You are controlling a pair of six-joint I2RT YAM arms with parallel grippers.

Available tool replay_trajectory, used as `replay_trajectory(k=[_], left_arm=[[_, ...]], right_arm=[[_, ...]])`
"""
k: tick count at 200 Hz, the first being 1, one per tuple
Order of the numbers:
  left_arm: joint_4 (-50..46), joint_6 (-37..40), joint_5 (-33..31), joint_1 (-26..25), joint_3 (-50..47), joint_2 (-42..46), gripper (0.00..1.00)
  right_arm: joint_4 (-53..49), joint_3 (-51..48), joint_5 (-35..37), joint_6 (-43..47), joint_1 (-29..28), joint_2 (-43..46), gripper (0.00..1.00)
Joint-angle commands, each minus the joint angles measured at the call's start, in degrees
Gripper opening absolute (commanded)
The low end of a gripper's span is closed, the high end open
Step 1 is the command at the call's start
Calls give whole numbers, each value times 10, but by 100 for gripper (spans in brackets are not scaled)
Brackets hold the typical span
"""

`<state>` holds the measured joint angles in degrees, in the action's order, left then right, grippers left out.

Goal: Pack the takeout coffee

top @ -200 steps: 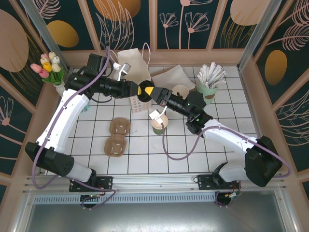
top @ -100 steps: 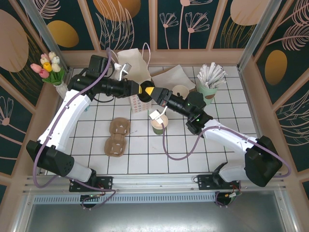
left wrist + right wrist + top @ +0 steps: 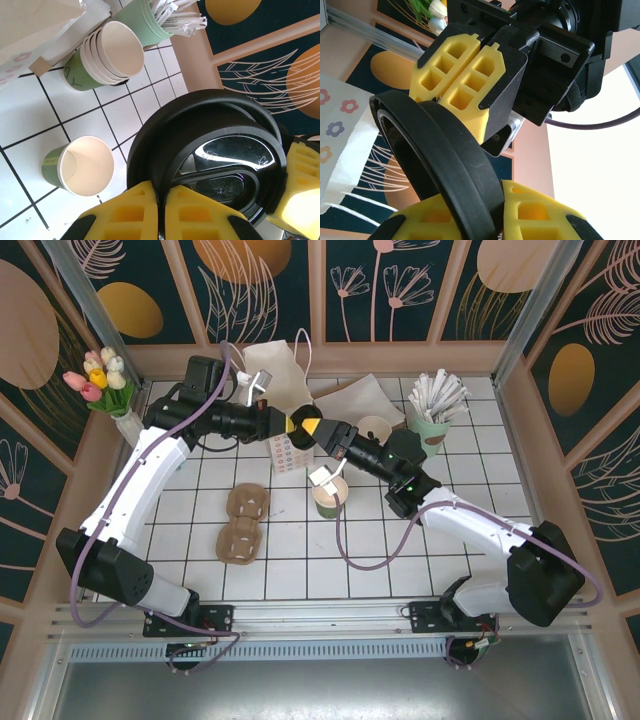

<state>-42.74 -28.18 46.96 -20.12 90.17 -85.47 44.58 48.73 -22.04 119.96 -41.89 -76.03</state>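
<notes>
Item: round black plastic lid (image 3: 220, 150), aloft between arms. Jaws of left gripper (image 3: 160, 194) had just closed on its rim; jaws of right gripper (image 3: 487, 216) clamped it too. Nearby, small green paper cup (image 3: 330, 498) stood uncovered on white tiled surface (image 3: 300, 560); handover likely, capping and bagging remained

White-black arms (image 3: 140, 490), yellow fingers (image 3: 135, 210), purple cables (image 3: 590, 127)
</notes>
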Motion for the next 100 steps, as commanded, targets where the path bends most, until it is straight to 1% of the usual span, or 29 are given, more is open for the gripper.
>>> replay_trajectory(k=[1, 7, 10, 18, 20, 22, 24, 39, 55, 75, 92, 100], left_arm=[[18, 0, 3, -1, -4, 10, 0], [17, 1, -5, -1, -2, 9, 0], [16, 1, -10, -1, -1, 8, 0], [15, 2, -23, -1, 3, 7, 0], [15, 3, -26, -1, 5, 6, 0], [14, 3, -28, -1, 5, 6, 0], [14, 3, -31, -1, 6, 6, 0], [11, 7, -54, -1, 17, 5, 0], [-6, 18, -87, -1, 31, 1, 0], [-21, 28, -127, -1, 41, -2, 0], [-34, 33, -172, -1, 44, -5, 0], [-38, 34, -189, -1, 42, -4, 0]], right_arm=[[-30, 10, 21, 87, -12, 12, 46], [-43, 12, 35, 79, -13, 14, 65], [-51, 15, 43, 72, -14, 15, 71], [-84, 22, 64, 48, -15, 20, 80], [-93, 24, 68, 40, -15, 23, 85], [-107, 26, 71, 31, -15, 26, 94], [-121, 28, 74, 22, -15, 28, 98], [-192, 38, 93, -44, -16, 44, 99], [-189, 17, 151, -87, -35, 52, 99], [-198, 1, 235, -179, -68, 64, 99], [-215, 5, 294, -302, -80, 74, 99], [-235, 19, 311, -397, -81, 82, 99]])
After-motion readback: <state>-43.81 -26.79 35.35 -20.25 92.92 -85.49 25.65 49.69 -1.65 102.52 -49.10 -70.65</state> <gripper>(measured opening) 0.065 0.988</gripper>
